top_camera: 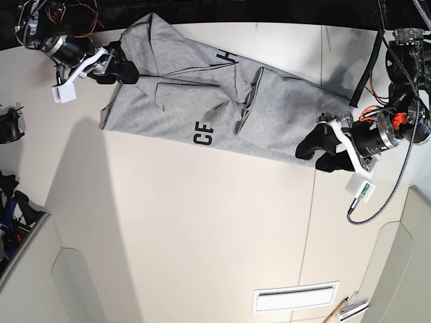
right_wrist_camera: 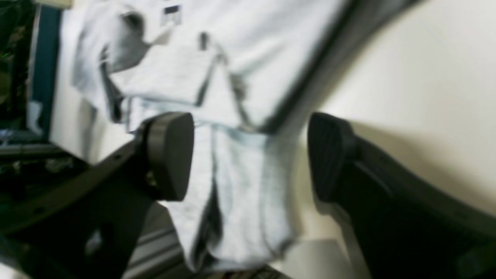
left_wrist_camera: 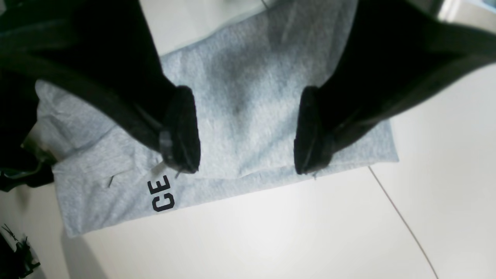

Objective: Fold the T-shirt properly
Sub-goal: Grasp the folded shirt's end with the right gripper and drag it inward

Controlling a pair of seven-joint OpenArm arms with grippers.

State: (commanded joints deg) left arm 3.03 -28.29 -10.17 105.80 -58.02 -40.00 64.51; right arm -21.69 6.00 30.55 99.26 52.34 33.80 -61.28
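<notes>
The grey T-shirt (top_camera: 202,108) lies long and crumpled across the top of the white table (top_camera: 202,229). The left gripper (left_wrist_camera: 248,131) sits wide open over one end. The right gripper (right_wrist_camera: 248,155) is wide open too, holding nothing, at the other end.

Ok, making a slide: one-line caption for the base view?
Two open grippers, left and right, at opposite ends of a partly folded grey T-shirt on a white table.

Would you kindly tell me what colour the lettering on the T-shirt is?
Black, on the light heather-grey T-shirt; the lettering shows best in the left wrist view.
</notes>
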